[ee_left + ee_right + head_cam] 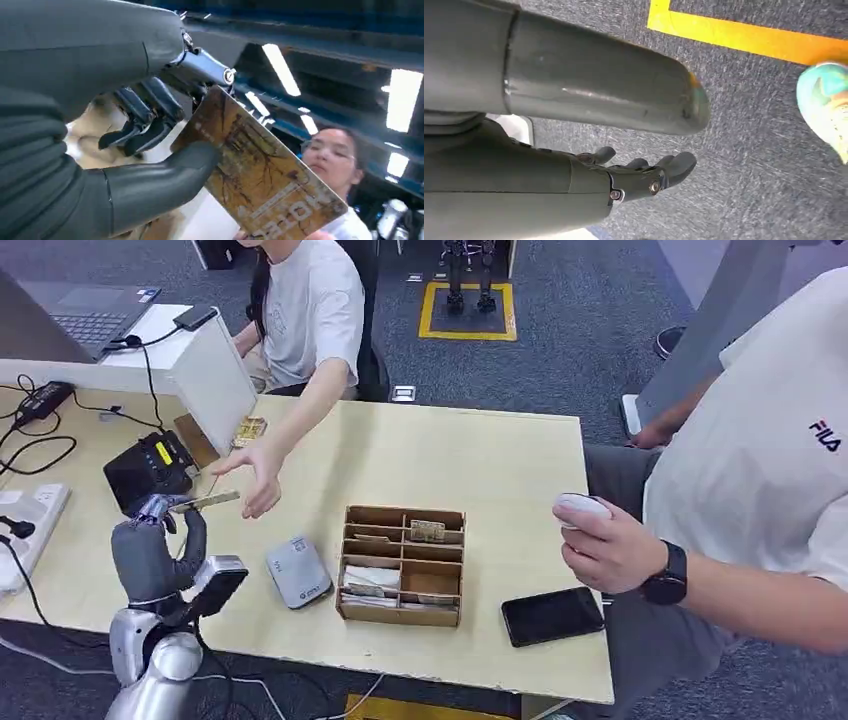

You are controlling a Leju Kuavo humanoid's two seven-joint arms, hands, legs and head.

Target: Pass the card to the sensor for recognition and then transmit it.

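One card (pixel 205 502) is pinched in the left hand (pixel 160 515), thumb on one face and fingers on the other, raised above the table's (pixel 500 455) left edge. The card is held nearly upright, its long axis running left to right, and its free end points away from the hand toward the open hand of a person (pixel 250 475) who reaches in from the table's far side. In the left wrist view the card (pixel 260 170) shows a yellow-brown printed face, the grey thumb (pixel 165 175) pressed against it, the darker fingers (pixel 150 112) curled behind. The person's fingers are just beside the card's free end; whether they touch it I cannot tell.

Just beyond the hand, near the left edge, sits a black card reader (pixel 150 468) with a yellow label. A grey flat device (pixel 298 571) lies toward the near edge, and beside it stands a wooden box with compartments (pixel 403 565) holding cards and papers. A black phone (pixel 552 616) lies near the near right corner. A second person sits at the right edge, holding a white mouse (pixel 582 508).

The table is pale wood, on grey carpet with a yellow-marked square beyond the far edge. Bare tabletop lies between the box and the far edge.

The right hand (pixel 644 175) hangs over the carpet, fingers apart and holding nothing.
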